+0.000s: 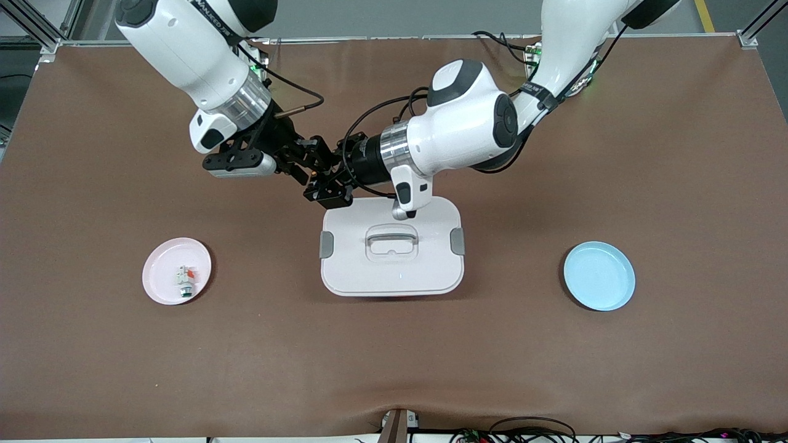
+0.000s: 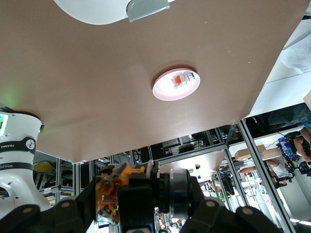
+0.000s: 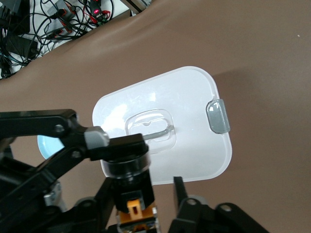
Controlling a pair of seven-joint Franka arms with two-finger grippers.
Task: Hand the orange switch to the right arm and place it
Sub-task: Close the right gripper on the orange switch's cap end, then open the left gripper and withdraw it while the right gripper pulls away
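Left claw grips the orange switch, mostly hidden; right claw meets it above the bench, fingers' grip unclear.

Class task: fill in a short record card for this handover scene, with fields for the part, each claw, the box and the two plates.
Part: small black orange-ended switch, in the air between both claws
Left claw: shut on switch
Right claw: closing around switch
Box: white lidded plastic container, mid-table
Pink round plate: holds small white part
Light-blue round plate: bare
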